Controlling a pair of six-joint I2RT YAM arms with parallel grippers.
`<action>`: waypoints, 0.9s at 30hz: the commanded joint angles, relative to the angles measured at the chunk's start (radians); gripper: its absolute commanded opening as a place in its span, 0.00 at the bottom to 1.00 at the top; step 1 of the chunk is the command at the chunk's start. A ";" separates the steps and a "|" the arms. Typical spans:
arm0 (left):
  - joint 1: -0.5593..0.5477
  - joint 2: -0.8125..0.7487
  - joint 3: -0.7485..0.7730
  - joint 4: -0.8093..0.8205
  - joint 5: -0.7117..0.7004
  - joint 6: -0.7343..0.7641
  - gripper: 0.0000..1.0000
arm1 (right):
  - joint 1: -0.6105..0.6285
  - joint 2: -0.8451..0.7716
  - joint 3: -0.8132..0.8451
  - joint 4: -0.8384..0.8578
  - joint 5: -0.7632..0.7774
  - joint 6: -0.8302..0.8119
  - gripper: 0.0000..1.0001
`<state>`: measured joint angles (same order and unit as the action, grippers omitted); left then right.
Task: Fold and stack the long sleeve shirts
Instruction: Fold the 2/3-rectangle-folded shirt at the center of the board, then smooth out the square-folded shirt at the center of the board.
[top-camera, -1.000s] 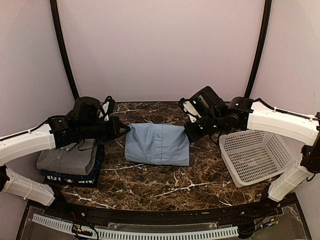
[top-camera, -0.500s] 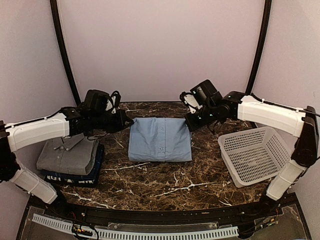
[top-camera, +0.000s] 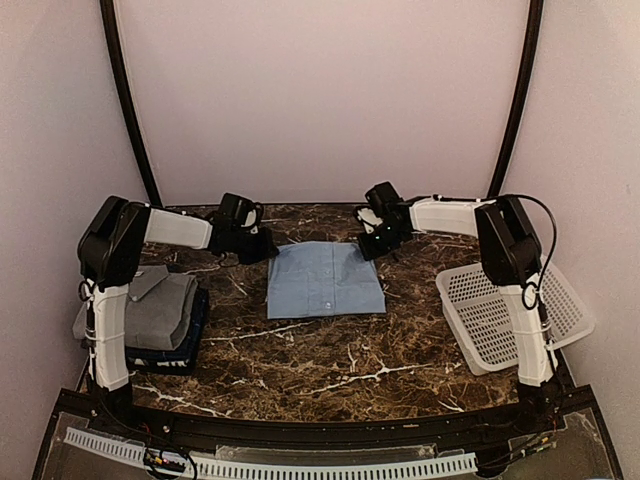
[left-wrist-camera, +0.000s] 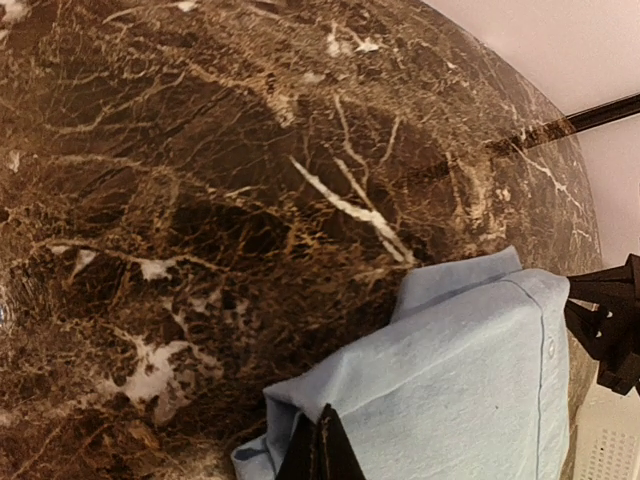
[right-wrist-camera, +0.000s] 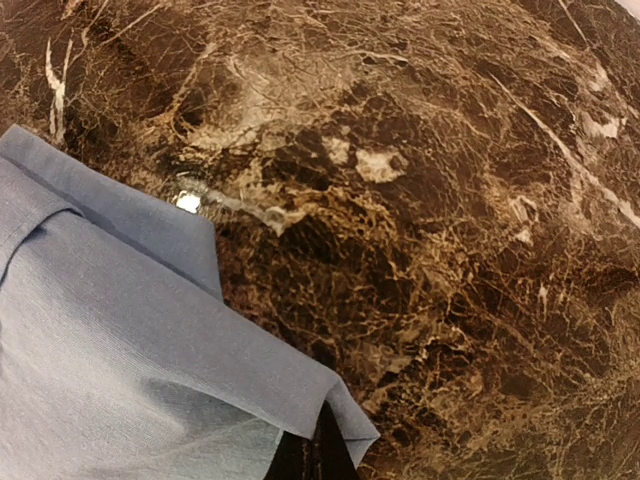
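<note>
The light blue shirt (top-camera: 325, 280) lies folded as a flat rectangle on the marble table (top-camera: 330, 370), toward the back. My left gripper (top-camera: 268, 250) is shut on its far left corner, and my right gripper (top-camera: 368, 247) is shut on its far right corner. In the left wrist view the closed fingertips (left-wrist-camera: 322, 445) pinch the blue cloth (left-wrist-camera: 470, 390) at its edge. In the right wrist view my closed fingertips pinch the blue cloth (right-wrist-camera: 130, 370) at its corner. The grey shirt (top-camera: 150, 310) sits folded on the dark navy shirt (top-camera: 196, 330) at the left.
A white lattice basket (top-camera: 500, 320) stands tilted at the right edge of the table. Both arms reach far out over the back of the table, close to the rear wall (top-camera: 320, 100). The black frame posts (top-camera: 130, 110) rise at the back corners.
Both arms have stretched out toward the back of the table, carrying the blue shirt's far corners with them. The shirt has shifted back and now lies flatter.
</note>
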<state>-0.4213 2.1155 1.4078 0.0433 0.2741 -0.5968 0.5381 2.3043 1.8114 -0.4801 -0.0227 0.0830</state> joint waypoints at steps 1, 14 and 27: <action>0.004 0.002 0.048 0.032 0.019 0.001 0.00 | -0.006 0.006 0.073 -0.023 -0.020 -0.001 0.00; 0.024 -0.133 -0.028 -0.017 -0.136 -0.011 0.17 | -0.003 -0.181 -0.015 -0.023 0.071 0.025 0.31; -0.025 -0.246 -0.072 -0.054 -0.056 -0.040 0.32 | 0.105 -0.215 -0.118 0.040 -0.046 0.136 0.28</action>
<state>-0.3943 1.9347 1.3792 0.0109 0.1513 -0.6167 0.6106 2.0548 1.7123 -0.4747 -0.0090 0.1703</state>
